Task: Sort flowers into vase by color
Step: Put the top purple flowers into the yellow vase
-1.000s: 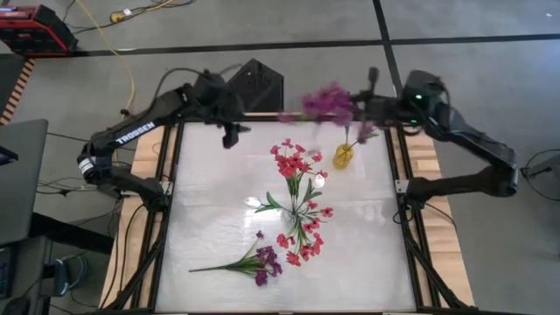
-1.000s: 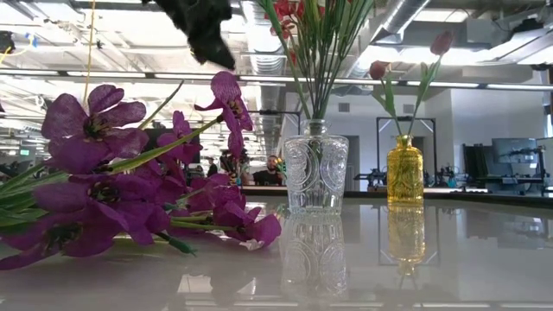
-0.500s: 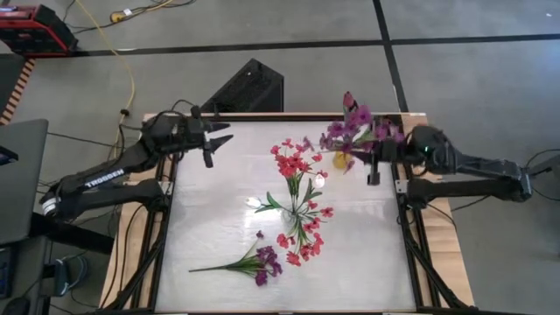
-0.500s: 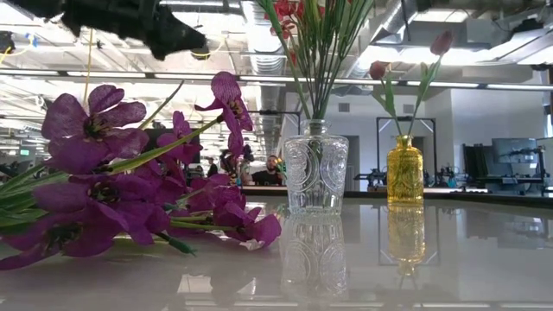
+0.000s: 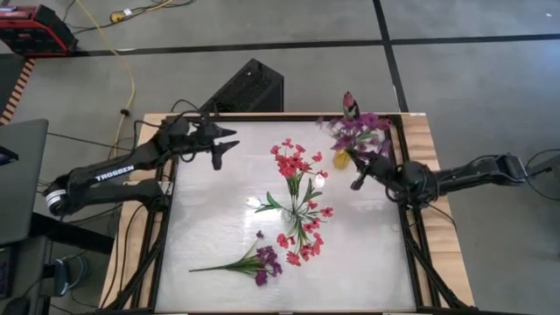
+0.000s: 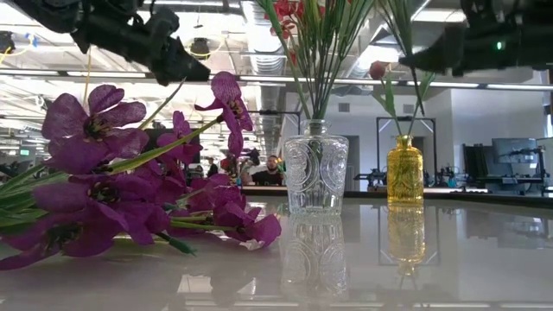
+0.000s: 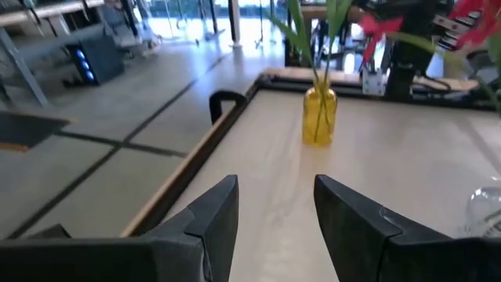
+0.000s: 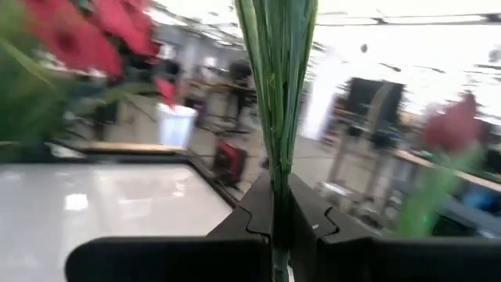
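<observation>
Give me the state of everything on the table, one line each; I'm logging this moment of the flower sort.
Left gripper: open, empty, above the table's far left.
Right gripper: shut on the purple bunch's stalks.
Purple bunch: held up over the yellow vase.
Yellow vase: upright, holds maroon tulip buds.
Clear glass vase: upright, holds red-pink flowers.
Second purple bunch: lying flat on the table.

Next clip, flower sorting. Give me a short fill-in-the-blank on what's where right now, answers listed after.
1. The right pincer is shut on a bunch of green ____.
2. The red flowers stand in the ____ glass vase.
3. The small vase near the right arm is ____ in colour.
4. The left pincer is open and holds ____.

Missing words: stems; clear; yellow; nothing
</observation>
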`<action>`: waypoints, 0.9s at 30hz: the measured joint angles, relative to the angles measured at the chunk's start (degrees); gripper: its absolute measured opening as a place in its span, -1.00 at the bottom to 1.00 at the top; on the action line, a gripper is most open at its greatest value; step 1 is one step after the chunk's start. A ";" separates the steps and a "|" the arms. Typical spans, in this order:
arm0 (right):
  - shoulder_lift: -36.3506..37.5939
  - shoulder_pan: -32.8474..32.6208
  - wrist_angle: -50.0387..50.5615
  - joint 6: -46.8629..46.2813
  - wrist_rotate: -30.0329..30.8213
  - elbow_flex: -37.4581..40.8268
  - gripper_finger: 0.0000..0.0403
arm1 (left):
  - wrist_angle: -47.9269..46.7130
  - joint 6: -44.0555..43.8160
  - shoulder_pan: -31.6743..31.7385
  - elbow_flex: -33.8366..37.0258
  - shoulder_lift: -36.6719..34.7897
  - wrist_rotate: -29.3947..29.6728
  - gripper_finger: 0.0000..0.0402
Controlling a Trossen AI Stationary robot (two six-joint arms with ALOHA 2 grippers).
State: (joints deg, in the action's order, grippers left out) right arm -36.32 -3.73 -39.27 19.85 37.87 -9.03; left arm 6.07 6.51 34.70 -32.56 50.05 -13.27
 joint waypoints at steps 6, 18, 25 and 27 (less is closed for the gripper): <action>-4.44 1.13 -15.91 3.78 2.87 5.89 -0.81 | 0.38 -1.54 0.00 0.00 3.85 -1.11 -0.21; -16.78 10.74 -32.10 0.80 -4.89 7.44 -0.80 | 3.68 -2.70 -1.68 -0.02 6.33 -1.48 -0.21; -26.53 14.28 -45.35 2.51 -8.00 7.42 -0.80 | 4.60 -2.75 -2.82 -0.02 6.31 -1.45 -0.21; -28.83 14.73 -47.65 2.50 -8.03 7.36 -0.80 | 4.60 -2.73 -2.85 -0.02 6.29 -1.45 -0.21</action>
State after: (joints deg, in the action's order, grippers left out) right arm -65.15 10.99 -86.92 22.35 29.84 -1.67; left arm 10.67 3.79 31.85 -32.58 56.34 -14.72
